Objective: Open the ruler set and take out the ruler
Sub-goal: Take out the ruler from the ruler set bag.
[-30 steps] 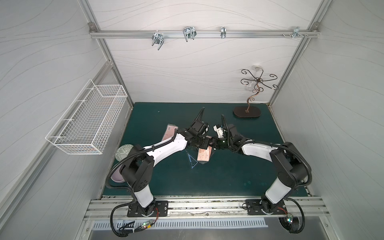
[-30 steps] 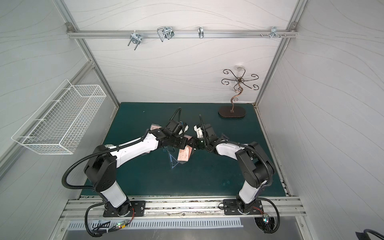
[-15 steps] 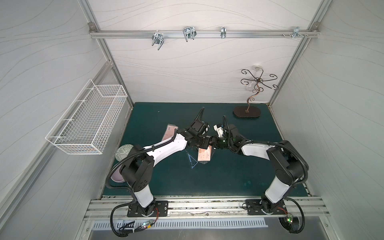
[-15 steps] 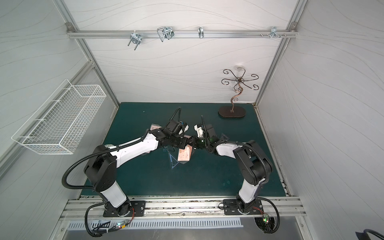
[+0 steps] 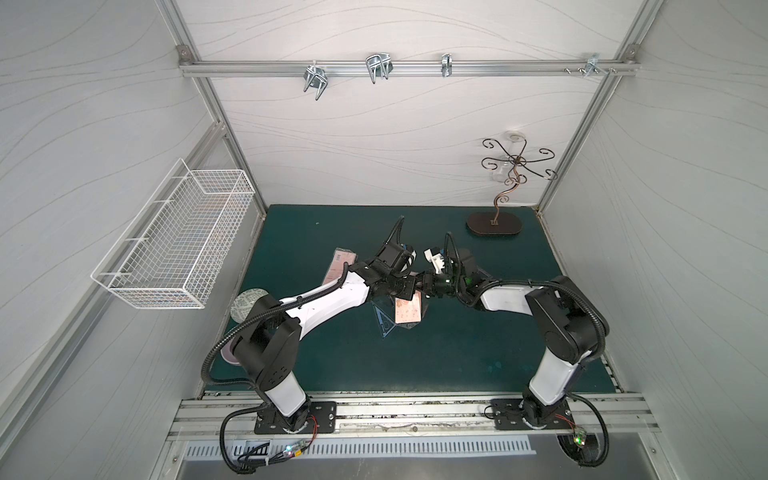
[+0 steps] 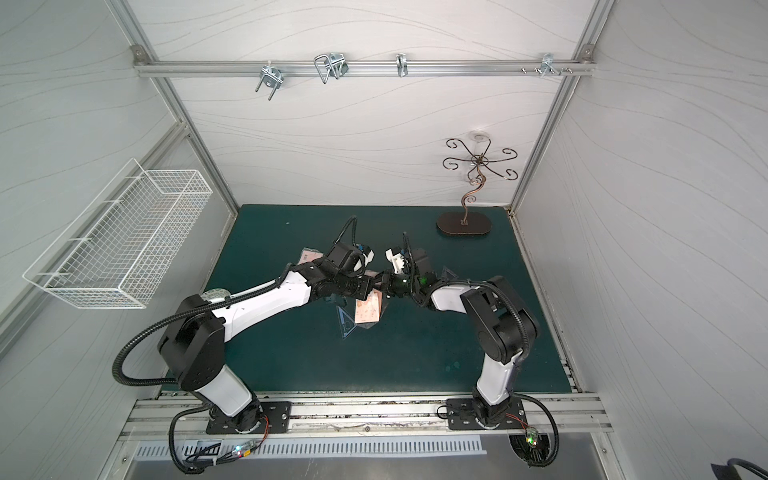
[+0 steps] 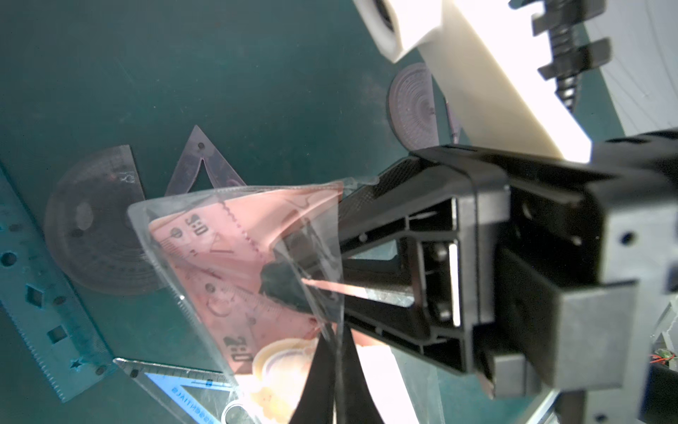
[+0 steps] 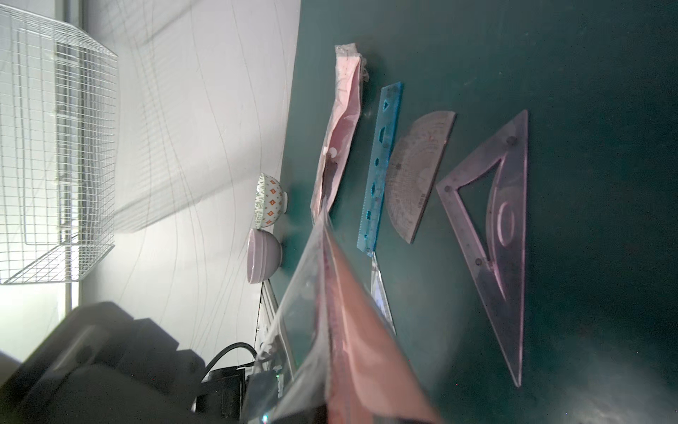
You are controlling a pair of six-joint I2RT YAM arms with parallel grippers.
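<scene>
Our left gripper (image 7: pixel 293 273) is clamped tight on the ruler set pouch (image 7: pixel 227 257); our right gripper (image 7: pixel 332 352), barely parted, pinches the same pouch's film.

Ruler set (image 8: pixel 348 348) is blurred close-up in right wrist view and covers right gripper (image 5: pixel 424 289) jaws there. Both top views: grip too small to read. Blue set square (image 7: pixel 176 392) cropped in left wrist view.
</scene>
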